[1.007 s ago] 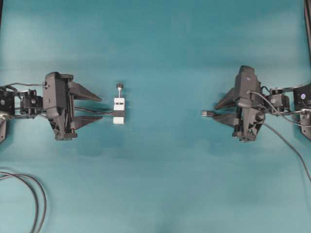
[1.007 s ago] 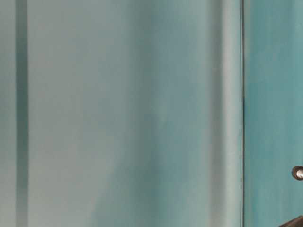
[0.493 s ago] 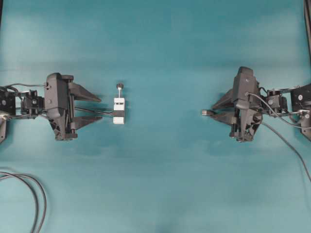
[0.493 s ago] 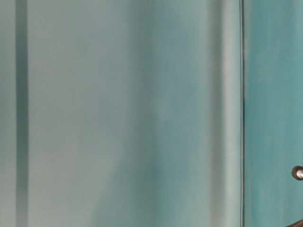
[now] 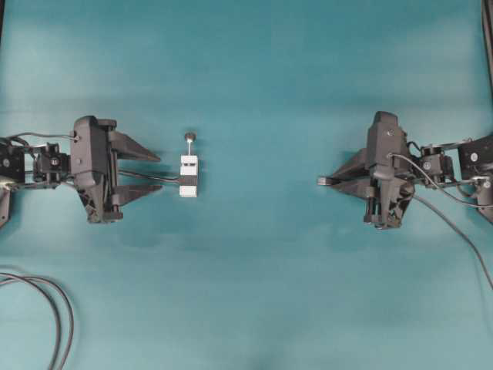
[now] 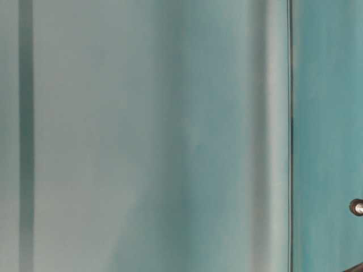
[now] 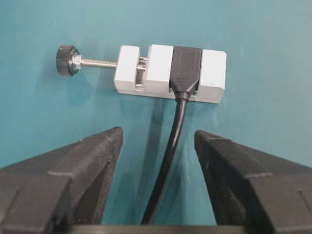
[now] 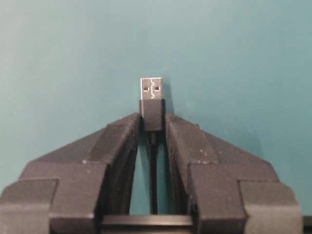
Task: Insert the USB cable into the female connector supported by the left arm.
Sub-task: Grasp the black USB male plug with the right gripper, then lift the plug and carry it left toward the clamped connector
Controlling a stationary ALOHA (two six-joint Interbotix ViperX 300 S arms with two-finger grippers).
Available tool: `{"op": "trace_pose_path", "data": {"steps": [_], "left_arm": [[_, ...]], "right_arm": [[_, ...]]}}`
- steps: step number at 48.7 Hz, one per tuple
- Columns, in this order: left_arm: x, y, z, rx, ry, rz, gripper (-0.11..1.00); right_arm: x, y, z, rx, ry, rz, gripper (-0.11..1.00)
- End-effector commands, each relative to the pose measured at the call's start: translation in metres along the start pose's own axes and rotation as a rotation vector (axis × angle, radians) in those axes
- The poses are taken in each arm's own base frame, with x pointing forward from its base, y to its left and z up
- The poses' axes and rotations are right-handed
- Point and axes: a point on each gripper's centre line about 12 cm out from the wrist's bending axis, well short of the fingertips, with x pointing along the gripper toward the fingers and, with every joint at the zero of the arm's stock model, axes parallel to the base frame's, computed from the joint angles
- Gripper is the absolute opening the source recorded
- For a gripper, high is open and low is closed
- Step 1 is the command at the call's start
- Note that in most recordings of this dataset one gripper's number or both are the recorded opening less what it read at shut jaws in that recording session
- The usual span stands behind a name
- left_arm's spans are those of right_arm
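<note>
The female connector [image 5: 189,176], a white block with a black band and a rod ending in a black knob [image 5: 189,137], lies flat on the teal table. Its dark cable tail [image 7: 170,161] runs back between my left gripper's [image 5: 160,173] fingers. That gripper stands open a short way left of the block, touching nothing; the wrist view shows the block [image 7: 214,73] ahead of the left gripper [image 7: 158,132]. My right gripper [image 5: 337,179] is shut on the black housing of the USB cable [image 8: 152,113]. The silvery plug [image 8: 151,90] sticks out past the right gripper's [image 8: 152,117] tips, pointing left [image 5: 323,181].
Looped dark cables [image 5: 58,312] lie at the table's lower left corner. A thin cable [image 5: 462,239] trails from the right arm toward the right edge. The table-level view shows only blurred teal and a small round knob [image 6: 357,207] at its right edge.
My right gripper's fingers have closed onto the plug's housing, and that arm has shifted slightly left. The left gripper and the white block have not moved.
</note>
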Motion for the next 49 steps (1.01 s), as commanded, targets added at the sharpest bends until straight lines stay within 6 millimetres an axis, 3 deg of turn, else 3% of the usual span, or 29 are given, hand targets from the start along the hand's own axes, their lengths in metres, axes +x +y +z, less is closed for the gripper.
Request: {"op": "trace_pose_path", "data": {"steps": [1,19,49], "left_arm": [[0.001,0.001,0.006,0.011,-0.024,0.002,0.75],[0.008,0.001,0.009,0.024,-0.031,0.003,0.75],[0.016,0.001,0.000,0.035,-0.070,0.008,0.75]], "right_arm": [[0.001,0.006,0.000,-0.035,0.020,0.020,0.22],[0.006,0.010,0.010,-0.066,0.019,0.031,0.22],[0.015,0.006,0.075,-0.145,-0.008,-0.019,0.22]]}}
